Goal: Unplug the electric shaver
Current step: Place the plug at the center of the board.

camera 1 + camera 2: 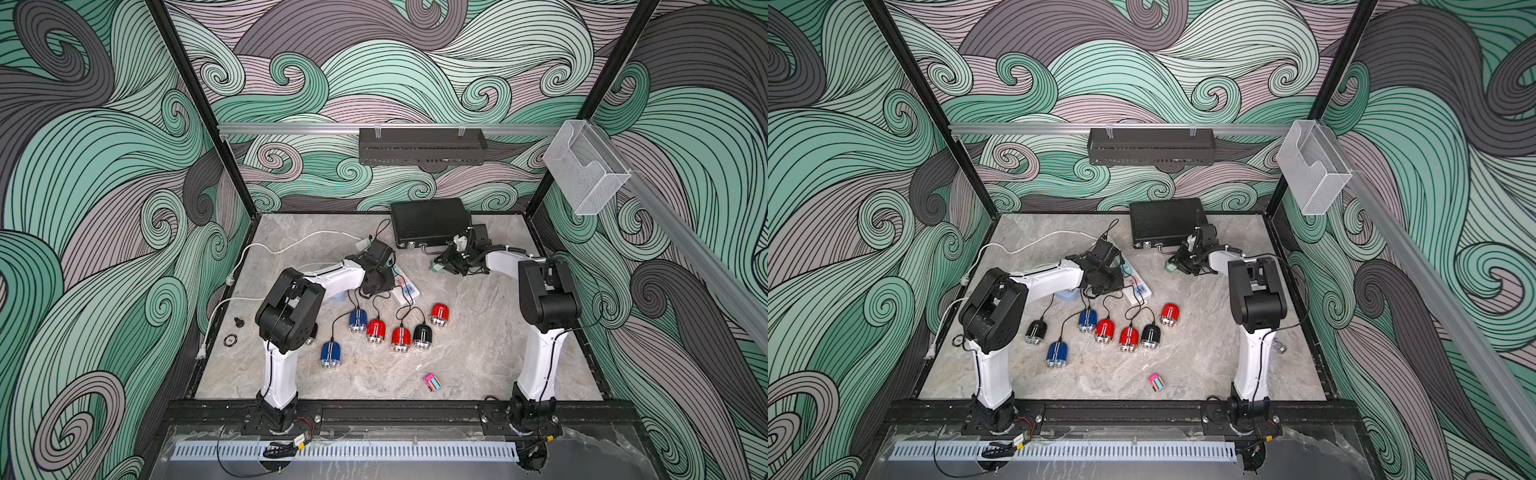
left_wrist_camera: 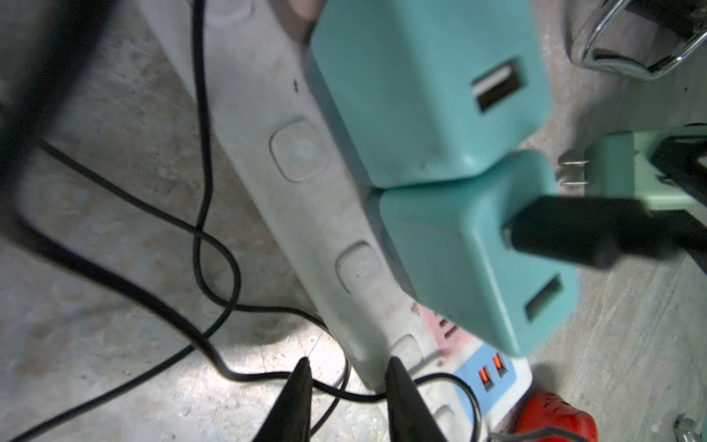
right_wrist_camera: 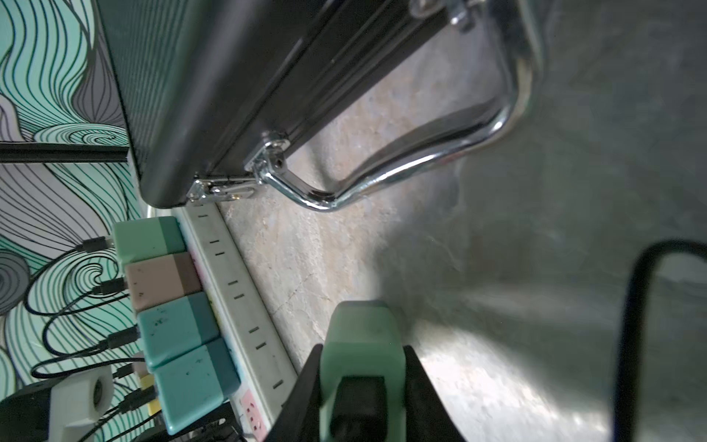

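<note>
Right gripper (image 3: 361,386) clamped on pale-green plastic charger block (image 3: 359,344), lower centre, pulled clear of white power strip (image 3: 233,283). Left gripper (image 2: 346,382) part open, empty, over strip. Unplugging step apparently done; next: set block down.

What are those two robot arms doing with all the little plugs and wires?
They are unplugging shaver chargers. The right tool is shut on a pale green charger block that is already out of the white power strip and held away from it near the black case. The left tool sits low over the strip with its jaws part open and nothing gripped between them. Other charger blocks remain plugged in, with black cables running to small red, blue and black shavers on the table.
</note>
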`<state>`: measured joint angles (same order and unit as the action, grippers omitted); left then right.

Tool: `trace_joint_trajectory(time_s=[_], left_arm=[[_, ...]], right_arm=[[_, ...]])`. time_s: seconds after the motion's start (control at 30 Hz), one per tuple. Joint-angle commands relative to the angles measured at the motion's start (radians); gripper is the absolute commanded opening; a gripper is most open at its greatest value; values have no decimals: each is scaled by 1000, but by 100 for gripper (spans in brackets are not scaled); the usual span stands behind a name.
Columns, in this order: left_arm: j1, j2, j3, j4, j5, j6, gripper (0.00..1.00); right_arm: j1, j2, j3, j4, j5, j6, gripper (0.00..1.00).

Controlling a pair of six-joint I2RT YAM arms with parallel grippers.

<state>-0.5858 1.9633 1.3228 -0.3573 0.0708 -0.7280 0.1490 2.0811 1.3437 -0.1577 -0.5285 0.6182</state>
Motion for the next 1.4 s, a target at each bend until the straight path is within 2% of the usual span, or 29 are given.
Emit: trace_joint_trajectory(time_s=[0.0,0.97,1.37], left_arm=[[-9,-5,37,-46,-6,17,33],[-9,-78,92,-98,-8,53,34],[-35,-147,62,-133,-40,72,36]], right_arm=[[9,43,3,-54,-4,20,24],[-5,43,-32,-122,28,-17,36],[-12,31,-41,-140,54,-30,40]])
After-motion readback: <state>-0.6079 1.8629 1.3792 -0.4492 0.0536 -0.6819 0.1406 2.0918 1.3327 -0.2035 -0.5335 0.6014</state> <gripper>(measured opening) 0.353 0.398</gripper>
